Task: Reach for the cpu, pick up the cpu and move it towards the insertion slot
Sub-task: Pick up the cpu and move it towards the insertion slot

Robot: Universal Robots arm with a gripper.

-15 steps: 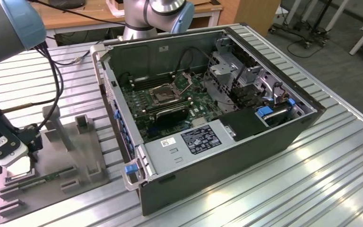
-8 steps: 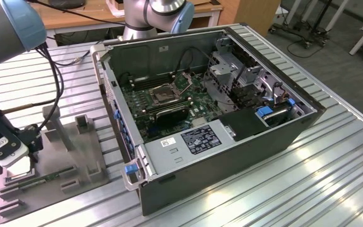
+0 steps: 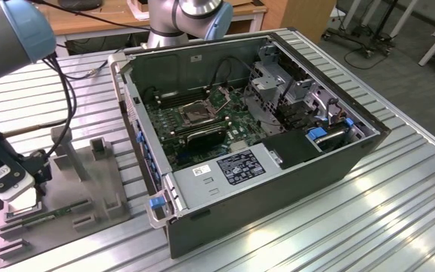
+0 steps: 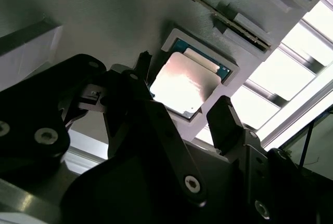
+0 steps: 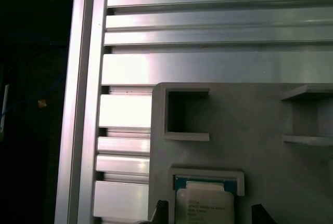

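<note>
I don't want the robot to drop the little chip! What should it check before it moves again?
1. The cpu lies in its recess in the grey holder: ok.
2. The gripper is open, with one finger on each side of the cpu: ok.
3. Its fingers are low enough to catch the cpu's edges: cannot tell.
4. The cpu is gripped: not ok, nothing holds it yet.
5. The insertion slot in the open computer case is uncovered from above: ok.

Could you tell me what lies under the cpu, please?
The cpu lies in a rimmed recess of the grey holder; the recess floor beneath is hidden by the chip.
</note>
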